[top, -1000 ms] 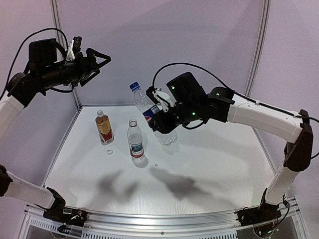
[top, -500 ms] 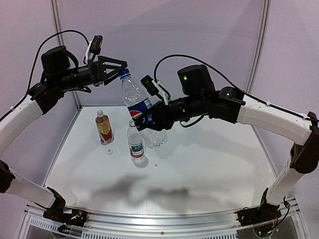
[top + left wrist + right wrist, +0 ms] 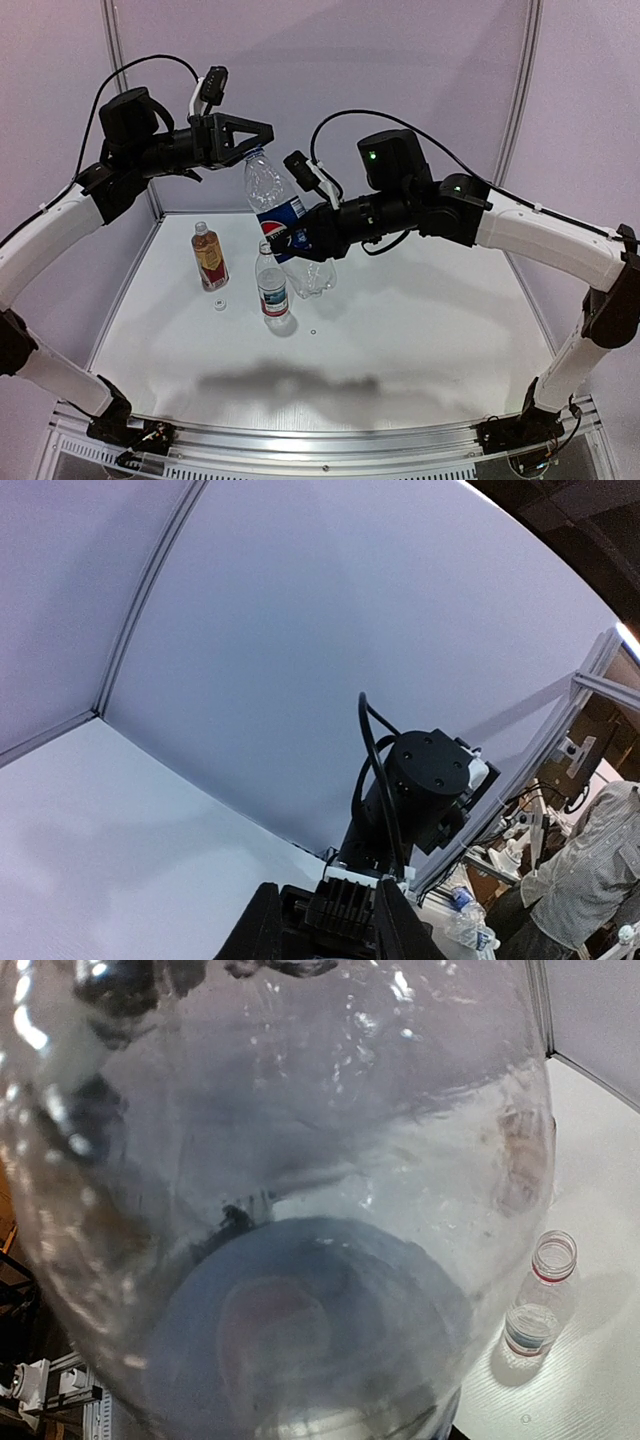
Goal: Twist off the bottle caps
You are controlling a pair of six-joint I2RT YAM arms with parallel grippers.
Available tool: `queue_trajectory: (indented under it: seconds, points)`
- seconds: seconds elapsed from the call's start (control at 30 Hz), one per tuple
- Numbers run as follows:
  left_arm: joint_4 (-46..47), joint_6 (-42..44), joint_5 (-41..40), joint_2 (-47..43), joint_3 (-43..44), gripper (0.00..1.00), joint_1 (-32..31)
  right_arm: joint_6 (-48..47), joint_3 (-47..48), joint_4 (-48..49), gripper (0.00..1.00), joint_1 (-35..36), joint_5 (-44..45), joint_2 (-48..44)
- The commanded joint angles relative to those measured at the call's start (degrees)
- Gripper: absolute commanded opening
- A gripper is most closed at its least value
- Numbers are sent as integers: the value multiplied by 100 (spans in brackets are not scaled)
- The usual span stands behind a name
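My right gripper (image 3: 302, 243) is shut on the blue-label bottle (image 3: 283, 222) and holds it tilted in the air, neck pointing up and left. The bottle's clear body (image 3: 300, 1180) fills the right wrist view and hides the fingers. My left gripper (image 3: 258, 138) is shut at the bottle's top, over the blue cap, which the fingers hide. On the table stand the amber bottle (image 3: 209, 257) and the red-white label bottle (image 3: 271, 282), whose mouth is open (image 3: 553, 1256). A white cap (image 3: 219, 303) lies between them.
White walls with metal posts close in the table (image 3: 420, 340) at the back and sides. The left wrist view looks past its dark fingers (image 3: 262, 925) at the right arm's black wrist (image 3: 425, 780). A tiny speck (image 3: 313, 332) lies near the standing bottles.
My right gripper raised the blue-label bottle up and left. My left gripper swung right to the bottle's top and went from open to shut there.
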Motion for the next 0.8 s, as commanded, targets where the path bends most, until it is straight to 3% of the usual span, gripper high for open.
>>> queue_trajectory:
  seconds: [0.0, 0.1, 0.2, 0.4, 0.57, 0.77]
  points:
    - [-93, 19, 5, 76, 119, 21, -22, -44, -1, 77, 36, 8, -51, -10]
    - [-688, 127, -305, 86, 231, 16, -34, -84, 13, -36, 36, 8, 290, 15]
    - [-1516, 188, -840, 145, 378, 15, -96, -207, 115, -381, 35, 8, 1194, 111]
    - [-3597, 93, -3315, 242, 1358, 20, -549, -567, 710, -1489, 34, 17, 2725, 510]
    - [-4482, -660, -4896, 304, 1813, 20, -855, -652, 705, -1788, 35, 28, 3352, 557]
    - [-5100, -1388, -5334, 575, 2254, 20, -981, -761, 712, -1966, 35, 144, 3676, 613]
